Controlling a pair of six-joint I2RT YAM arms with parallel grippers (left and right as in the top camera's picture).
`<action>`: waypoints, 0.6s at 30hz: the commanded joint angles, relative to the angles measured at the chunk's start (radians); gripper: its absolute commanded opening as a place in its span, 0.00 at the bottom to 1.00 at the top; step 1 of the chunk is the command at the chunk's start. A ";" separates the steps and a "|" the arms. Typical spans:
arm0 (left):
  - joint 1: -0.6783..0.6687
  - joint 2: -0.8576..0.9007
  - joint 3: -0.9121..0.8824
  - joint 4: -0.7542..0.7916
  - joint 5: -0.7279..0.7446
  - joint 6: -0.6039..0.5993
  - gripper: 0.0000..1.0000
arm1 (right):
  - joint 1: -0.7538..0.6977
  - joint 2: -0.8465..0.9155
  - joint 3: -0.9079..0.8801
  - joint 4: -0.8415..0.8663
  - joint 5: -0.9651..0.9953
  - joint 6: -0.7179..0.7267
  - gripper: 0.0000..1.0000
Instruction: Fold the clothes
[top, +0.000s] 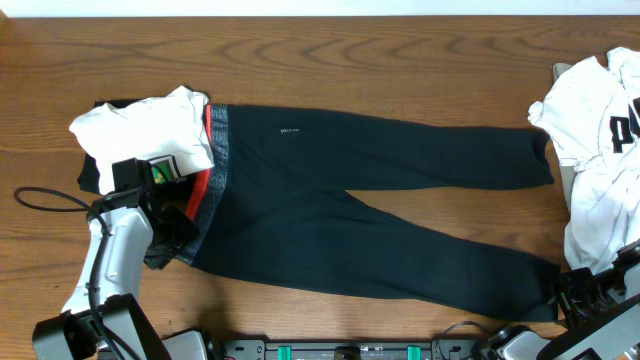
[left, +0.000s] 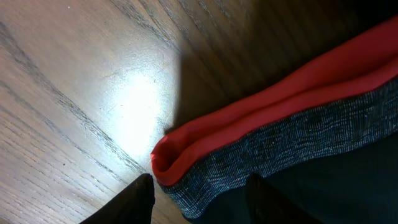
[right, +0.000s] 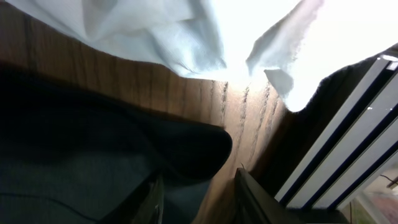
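Note:
The black pants (top: 380, 200) lie spread on the wooden table, waistband at the left, both legs running right. The grey waistband with its red-orange edge (left: 273, 118) fills the left wrist view. My left gripper (top: 172, 238) is open at the waistband's lower corner, its fingers (left: 199, 198) on either side of that corner. My right gripper (top: 572, 292) is open at the end of the near leg. In the right wrist view its fingers (right: 199, 200) straddle the dark cuff (right: 186, 152).
A white T-shirt with a green logo (top: 150, 125) lies over the waistband's far end, on a dark cloth (top: 92, 172). A white T-shirt with black lettering (top: 600, 130) is heaped at the right, its edge (right: 155, 31) close above the cuff. A cable (top: 40, 200) loops at left.

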 joint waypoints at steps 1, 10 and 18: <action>0.004 -0.006 0.024 -0.003 -0.001 0.003 0.50 | 0.003 -0.013 -0.011 0.003 -0.004 0.005 0.36; 0.004 -0.006 0.024 -0.005 -0.001 0.003 0.50 | 0.040 -0.019 0.003 0.013 -0.013 -0.048 0.01; 0.004 -0.006 0.024 -0.034 0.007 0.003 0.50 | 0.047 -0.086 0.048 0.012 -0.178 -0.110 0.01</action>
